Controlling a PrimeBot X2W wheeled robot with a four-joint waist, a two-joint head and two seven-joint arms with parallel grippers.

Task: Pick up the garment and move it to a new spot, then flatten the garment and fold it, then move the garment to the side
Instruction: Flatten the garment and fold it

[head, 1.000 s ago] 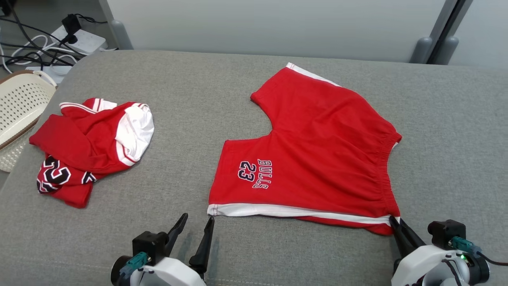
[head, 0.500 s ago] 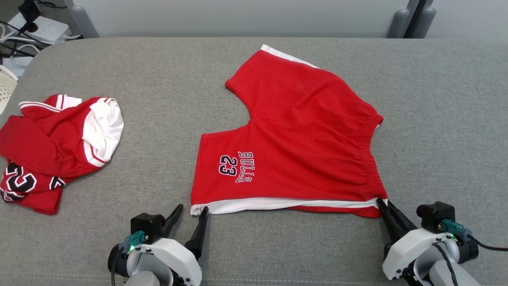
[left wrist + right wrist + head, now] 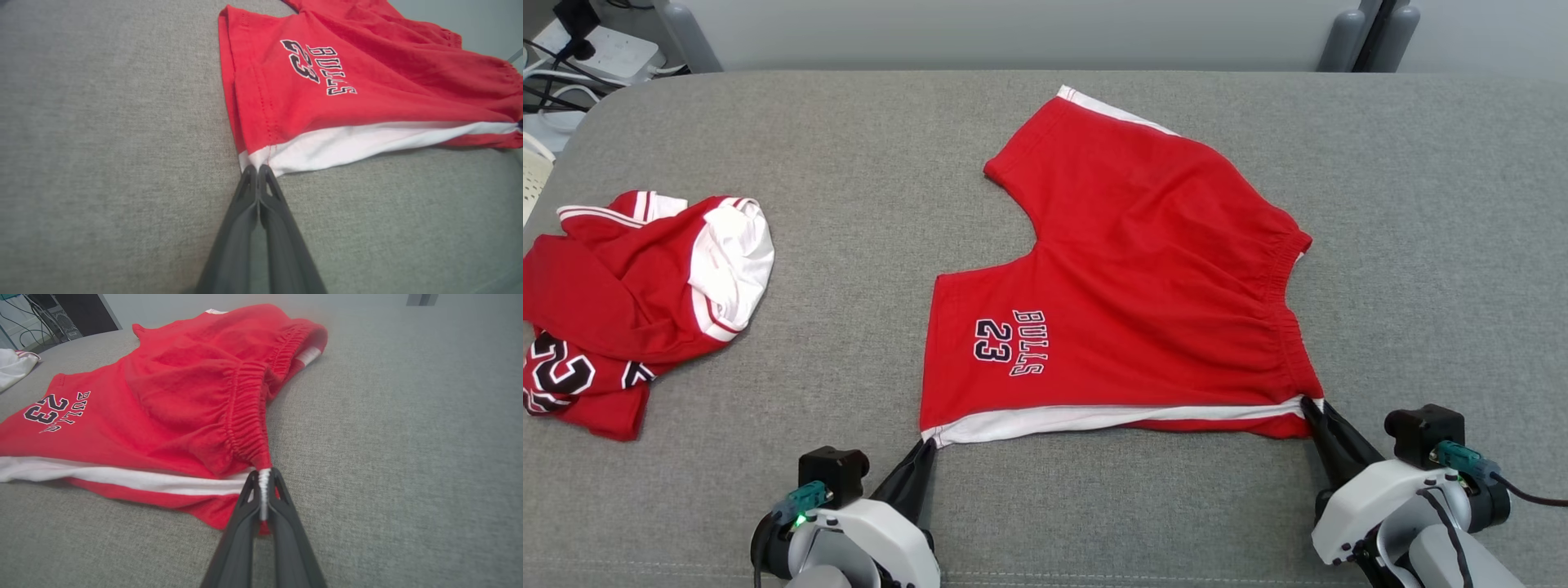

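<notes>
Mostly flat red shorts (image 3: 1143,294), left hand (image 3: 925,445) pinching hem, right hand (image 3: 1308,404) pinching waistband.

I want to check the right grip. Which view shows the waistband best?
Right wrist view: the waistband runs close up into the shut right gripper. The head view shows it whole but small; the left wrist view, a distant stretch at top right.
</notes>
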